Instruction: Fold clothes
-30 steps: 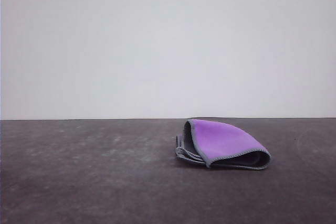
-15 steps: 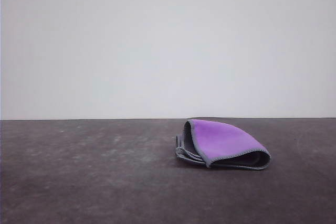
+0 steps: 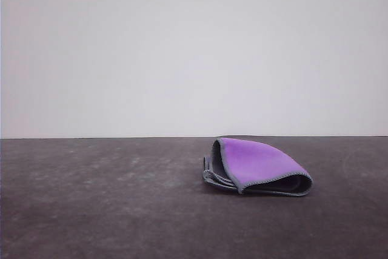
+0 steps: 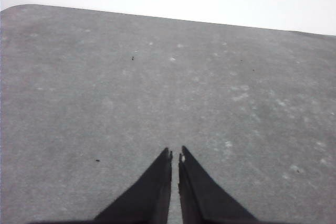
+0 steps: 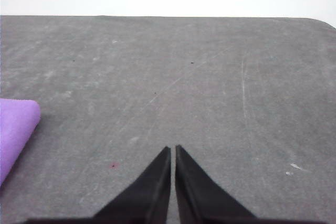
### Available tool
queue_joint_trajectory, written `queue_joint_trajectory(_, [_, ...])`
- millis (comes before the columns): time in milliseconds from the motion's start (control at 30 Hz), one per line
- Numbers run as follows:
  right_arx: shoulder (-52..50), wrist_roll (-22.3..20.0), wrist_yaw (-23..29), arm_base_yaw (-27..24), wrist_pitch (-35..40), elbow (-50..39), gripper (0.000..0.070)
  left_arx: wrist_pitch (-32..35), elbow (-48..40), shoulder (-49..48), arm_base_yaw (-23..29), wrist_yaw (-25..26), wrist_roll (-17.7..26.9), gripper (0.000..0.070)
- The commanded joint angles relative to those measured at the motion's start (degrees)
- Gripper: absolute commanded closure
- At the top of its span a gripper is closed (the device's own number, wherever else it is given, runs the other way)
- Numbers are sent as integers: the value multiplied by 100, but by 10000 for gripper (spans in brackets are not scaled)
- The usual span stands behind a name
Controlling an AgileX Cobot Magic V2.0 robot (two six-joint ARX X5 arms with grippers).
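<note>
The clothes [image 3: 257, 165] lie folded on the dark table, right of centre in the front view, purple face up with grey stitched edging and grey layers showing at the left fold. A purple corner of the clothes [image 5: 14, 129] shows at the edge of the right wrist view. My right gripper [image 5: 172, 149] is shut with nothing in it, hovering over bare table apart from the cloth. My left gripper [image 4: 175, 153] is also shut and holds nothing, over bare table.
The dark grey table [image 3: 97, 210] has a scuffed, speckled top. Its far edge [image 4: 157, 17] meets a plain white wall [image 3: 182, 47]. A rounded table corner [image 5: 320, 22] appears in the right wrist view.
</note>
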Motion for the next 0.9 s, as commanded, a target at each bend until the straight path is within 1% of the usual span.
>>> queue_joint_trajectory(0, [-9,65,9,1,116,-43,690,-192,-39,-2,0,-33,38,688])
queue_joint_trajectory(100, [-9,65,10,0,206,-43,690,-192,-39,-2,0,-33,39,688])
queue_joint_trajectory(633, [-9,65,10,-10,196,-80,690,-192,-39,-2,0,-32,38,688])
queue_joint_trajectory(867, [-9,65,10,-187,197,-80,690,-192,-39,-2,0,-33,39,688])
